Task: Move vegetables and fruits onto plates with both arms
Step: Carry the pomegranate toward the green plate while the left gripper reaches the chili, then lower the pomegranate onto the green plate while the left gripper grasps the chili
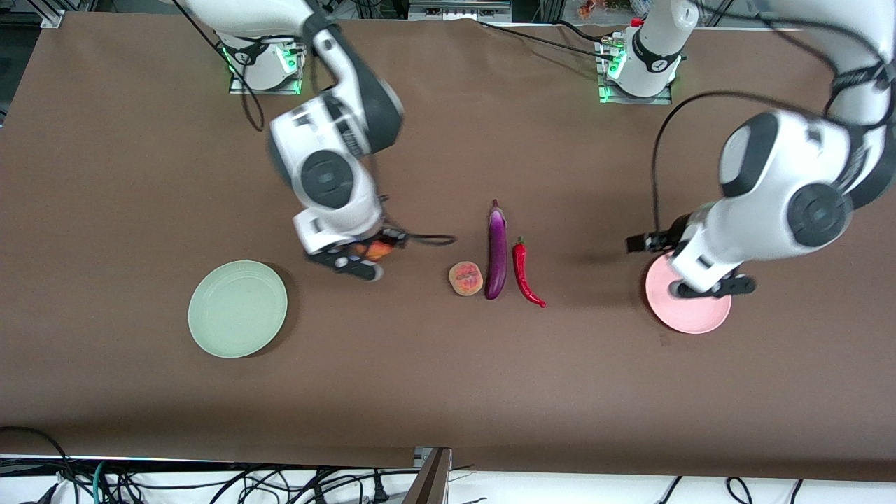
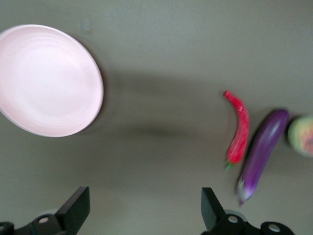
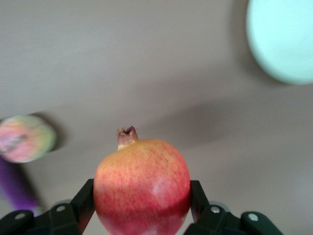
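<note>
My right gripper is shut on the round red-and-yellow fruit, held over bare table between the mint green plate and the peach-like fruit. In the right wrist view the fruit fills the space between the fingers. The purple eggplant and red chili lie side by side next to the peach. My left gripper is open and empty over the pink plate. The left wrist view shows that plate, the chili and the eggplant.
Brown cloth covers the whole table. Both plates hold nothing. The right wrist view shows the green plate and the peach. Cables hang along the table's edge nearest the front camera.
</note>
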You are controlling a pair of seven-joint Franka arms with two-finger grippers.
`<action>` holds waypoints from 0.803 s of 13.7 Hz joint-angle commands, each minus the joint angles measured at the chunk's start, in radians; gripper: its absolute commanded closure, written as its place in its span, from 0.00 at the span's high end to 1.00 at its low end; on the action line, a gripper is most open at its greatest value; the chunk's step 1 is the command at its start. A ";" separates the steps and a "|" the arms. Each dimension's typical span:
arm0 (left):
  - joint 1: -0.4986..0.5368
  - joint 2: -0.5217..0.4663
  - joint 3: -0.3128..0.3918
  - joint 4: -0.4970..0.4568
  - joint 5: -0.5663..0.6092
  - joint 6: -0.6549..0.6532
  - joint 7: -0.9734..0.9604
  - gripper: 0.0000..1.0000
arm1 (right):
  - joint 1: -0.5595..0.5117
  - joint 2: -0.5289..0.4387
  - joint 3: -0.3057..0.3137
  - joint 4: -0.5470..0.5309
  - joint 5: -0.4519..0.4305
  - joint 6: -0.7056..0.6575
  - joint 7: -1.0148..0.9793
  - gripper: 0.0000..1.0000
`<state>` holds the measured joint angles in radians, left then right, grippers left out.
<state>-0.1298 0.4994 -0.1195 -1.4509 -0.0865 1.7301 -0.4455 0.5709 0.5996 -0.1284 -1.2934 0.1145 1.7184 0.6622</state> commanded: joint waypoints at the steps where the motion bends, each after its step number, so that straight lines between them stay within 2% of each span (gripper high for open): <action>1: -0.131 0.186 0.017 0.116 -0.010 0.105 -0.252 1.00 | -0.042 -0.021 -0.122 -0.082 0.020 0.006 -0.322 0.47; 2: -0.129 0.226 0.014 0.116 -0.021 0.202 -0.284 1.00 | -0.054 -0.014 -0.173 -0.098 0.022 0.030 -0.443 0.47; 3: -0.137 0.255 0.008 0.113 -0.051 0.286 -0.298 1.00 | -0.083 -0.011 -0.197 -0.124 0.022 0.070 -0.534 0.47; 6: -0.192 0.329 0.009 0.110 -0.102 0.371 -0.314 1.00 | -0.196 0.026 -0.197 -0.237 0.022 0.284 -0.712 0.50; 7: -0.192 0.341 0.009 0.104 -0.102 0.387 -0.320 0.87 | -0.222 0.045 -0.195 -0.271 0.025 0.370 -0.742 0.51; 8: -0.207 0.349 0.008 0.092 -0.098 0.400 -0.318 0.75 | -0.252 0.066 -0.191 -0.279 0.028 0.419 -0.762 0.57; 9: -0.221 0.360 0.009 0.083 -0.090 0.402 -0.309 0.64 | -0.276 0.081 -0.188 -0.274 0.057 0.434 -0.777 0.69; 10: -0.220 0.364 0.011 0.075 -0.088 0.402 -0.308 0.52 | -0.282 0.089 -0.188 -0.268 0.110 0.434 -0.806 0.90; 11: -0.223 0.370 0.011 0.063 -0.088 0.404 -0.305 0.43 | -0.281 0.088 -0.188 -0.259 0.152 0.426 -0.812 0.99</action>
<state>-0.3367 0.8549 -0.1216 -1.3863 -0.1662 2.1275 -0.7548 0.2957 0.7086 -0.3305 -1.5567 0.1976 2.1478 -0.1154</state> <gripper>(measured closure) 0.414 0.123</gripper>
